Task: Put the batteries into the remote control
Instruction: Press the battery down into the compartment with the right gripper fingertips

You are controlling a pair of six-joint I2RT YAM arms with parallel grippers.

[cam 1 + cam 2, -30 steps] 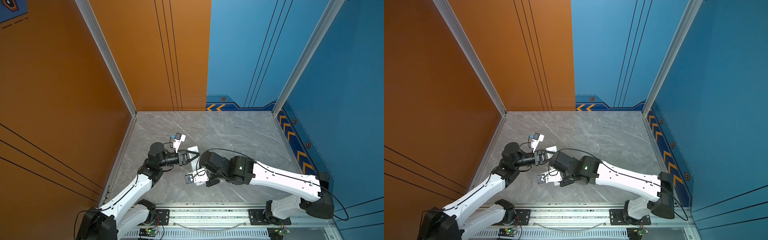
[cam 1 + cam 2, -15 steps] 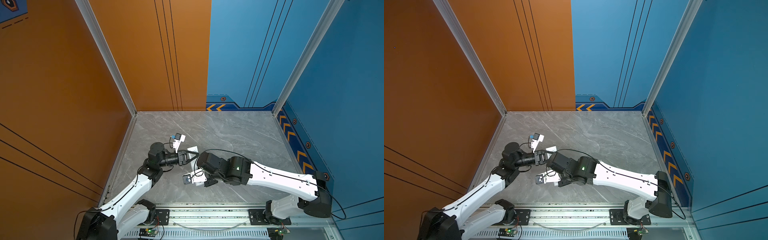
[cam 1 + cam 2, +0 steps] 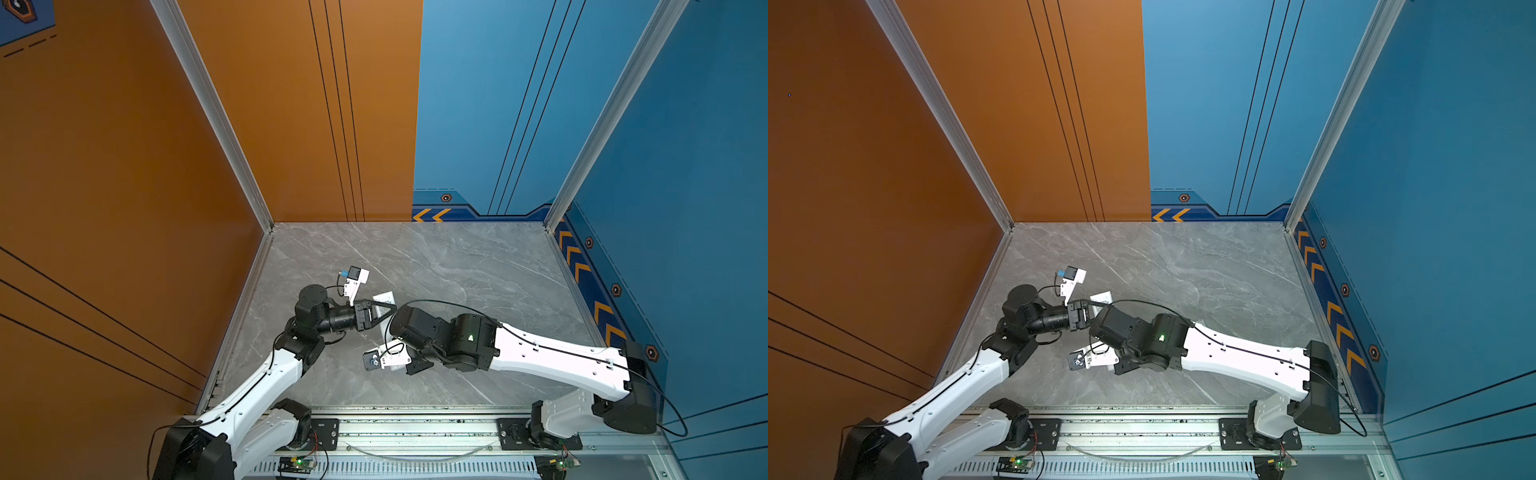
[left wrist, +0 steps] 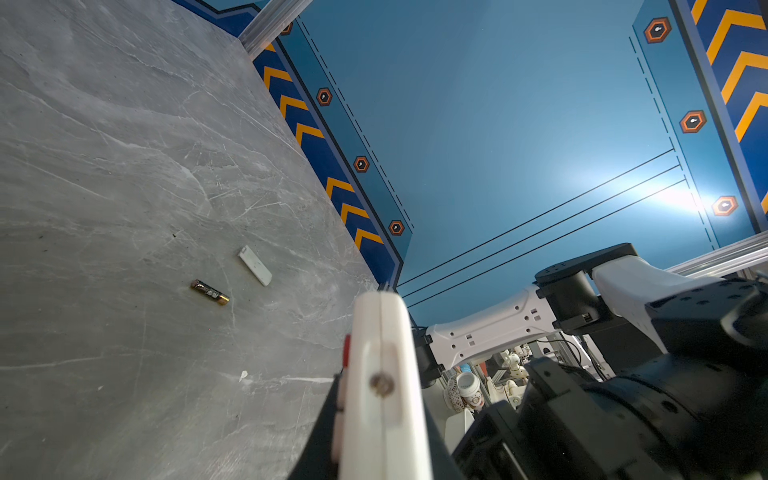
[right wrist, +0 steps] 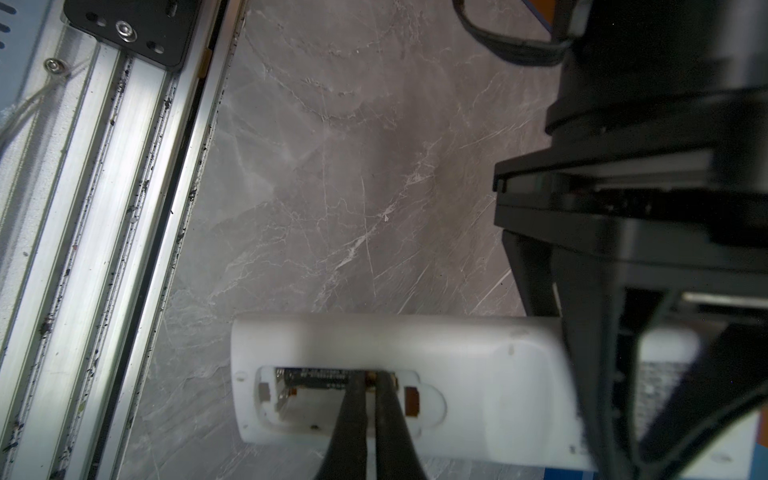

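We see the left gripper (image 3: 386, 309) clamped on the remote control (image 5: 457, 365), holding it clear of the worktop (image 3: 457, 270) over its left half, with the battery recess (image 5: 307, 409) in its plain back uncovered. The right gripper (image 5: 371, 380) has its fingers pressed together, tips inside the recess at the copper end of a battery (image 5: 316, 376) lying in one slot, and we cannot tell whether they bear on it. The other battery (image 4: 210, 291) lies flat on the worktop, near but apart from a small white cover (image 4: 255, 265)
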